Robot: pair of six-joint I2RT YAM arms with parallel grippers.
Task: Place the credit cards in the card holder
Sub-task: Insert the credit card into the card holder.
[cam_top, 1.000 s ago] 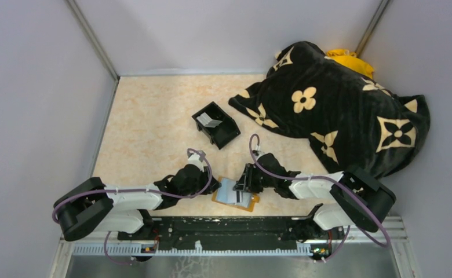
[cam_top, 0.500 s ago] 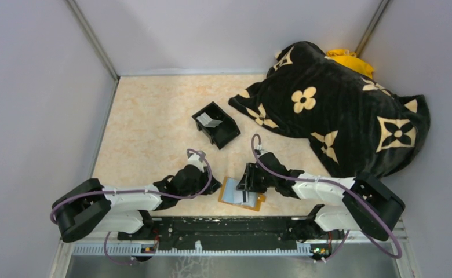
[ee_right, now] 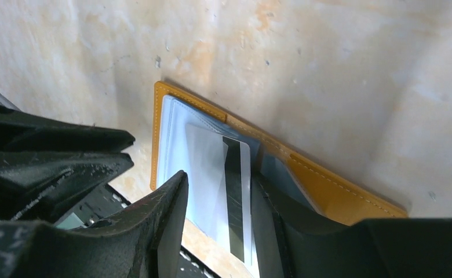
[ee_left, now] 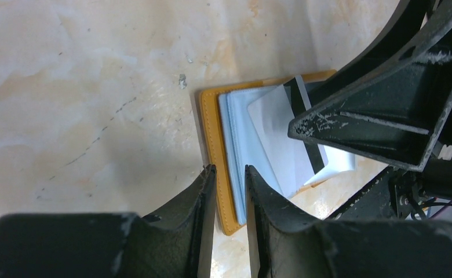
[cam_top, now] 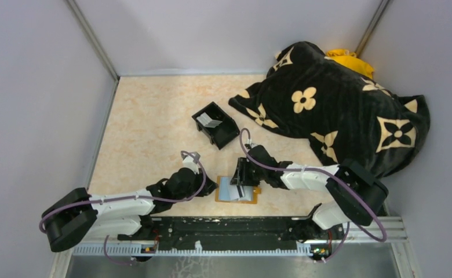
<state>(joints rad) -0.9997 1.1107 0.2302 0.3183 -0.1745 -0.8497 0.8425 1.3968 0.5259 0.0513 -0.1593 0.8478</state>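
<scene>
The orange-tan card holder (cam_top: 248, 198) lies open and flat near the table's front edge, its pale blue-grey pockets facing up. A pale credit card (ee_right: 212, 174) with a black stripe rests on those pockets, between the fingers of my right gripper (ee_right: 221, 176), which stands open just wider than the card. In the left wrist view that card (ee_left: 281, 133) lies slanted over the card holder (ee_left: 212, 133). My left gripper (ee_left: 229, 171) has its jaws a narrow gap apart, astride the holder's orange left edge. From above, the left gripper (cam_top: 212, 186) and right gripper (cam_top: 239, 179) flank the holder.
A black open-topped box (cam_top: 226, 139) with a pale card (cam_top: 211, 121) inside stands behind the holder. A black blanket with cream flowers (cam_top: 339, 116) covers the back right, over something yellow (cam_top: 348, 58). Grey walls close in on three sides.
My right gripper's jaws have widened around the card and it shifted slightly away from me. The holder turned squarer to the table edge. The left arm stretched out lower, its tip staying at the holder's left edge.
</scene>
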